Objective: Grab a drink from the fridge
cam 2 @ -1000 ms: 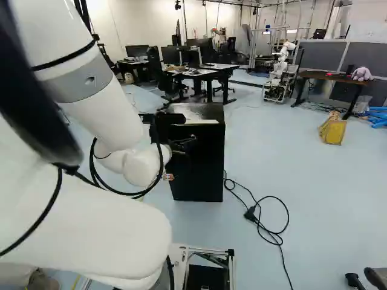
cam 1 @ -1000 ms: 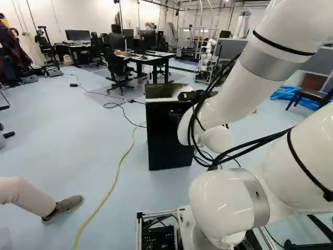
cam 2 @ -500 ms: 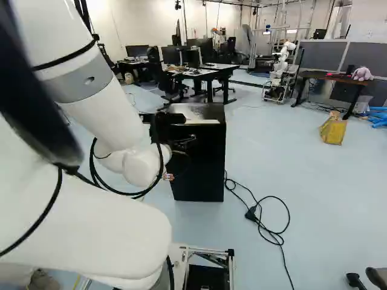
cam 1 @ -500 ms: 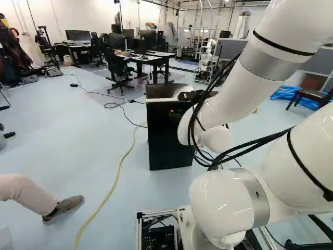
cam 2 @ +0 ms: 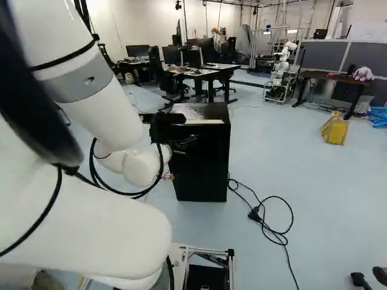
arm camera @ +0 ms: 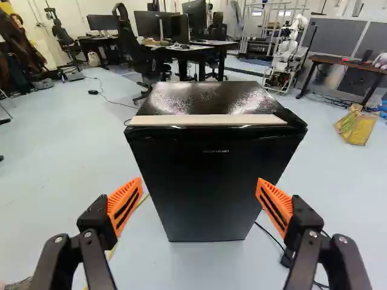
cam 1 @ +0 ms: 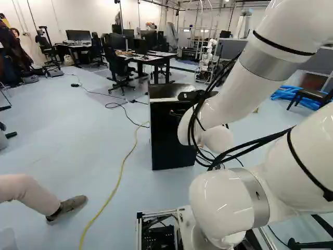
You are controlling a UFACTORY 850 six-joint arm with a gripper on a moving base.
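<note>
Left base view: the base [cam 1: 158, 237] has moved slightly, for the yellow cable [cam 1: 120, 177] at lower left and the closed black fridge [cam 1: 169, 140] near the centre have both slid rightward, while the arm [cam 1: 234, 94], at right, keeps its pose. The right base view agrees: arm at upper left, fridge at centre and black plug [cam 2: 254, 214] at lower right, the last two also shifted rightward. That looks like a small lining-up turn before the door is tried.

In the wrist view, the gripper [arm camera: 199, 186] is spread wide with nothing between its orange pads [arm camera: 125, 205]. The fridge stands squarely ahead of it, a pale strip [arm camera: 208, 120] along the door's upper edge. No drink shows; presumably it is inside, so the door must open first.
</note>
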